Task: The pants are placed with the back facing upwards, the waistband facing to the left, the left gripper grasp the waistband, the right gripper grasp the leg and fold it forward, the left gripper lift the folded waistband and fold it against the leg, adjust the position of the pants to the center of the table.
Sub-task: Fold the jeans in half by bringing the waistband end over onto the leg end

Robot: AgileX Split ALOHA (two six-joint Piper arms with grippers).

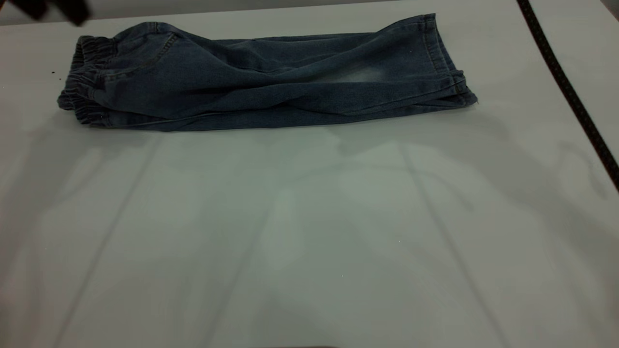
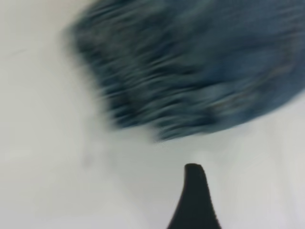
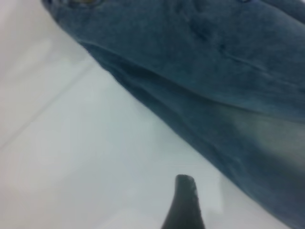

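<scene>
The pants (image 1: pixel 261 82) are soft, matt blue denim cloth, creased and faded whitish at 3 o'clock, lying on the smooth, faintly glossy table (image 1: pixel 309 232).

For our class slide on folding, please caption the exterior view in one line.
Pants folded lengthwise at the far side of the table, waistband to the left, no gripper holding them.

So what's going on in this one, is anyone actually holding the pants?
No, nothing grips them now. The denim pants lie folded lengthwise into a long strip at the far side of the white table, elastic waistband to the left, hems to the right. The left gripper hovers above the table just off the waistband end, and the right gripper hangs beside the leg. Neither touches the fabric. The waistband-to-leg fold is not yet done.
</scene>
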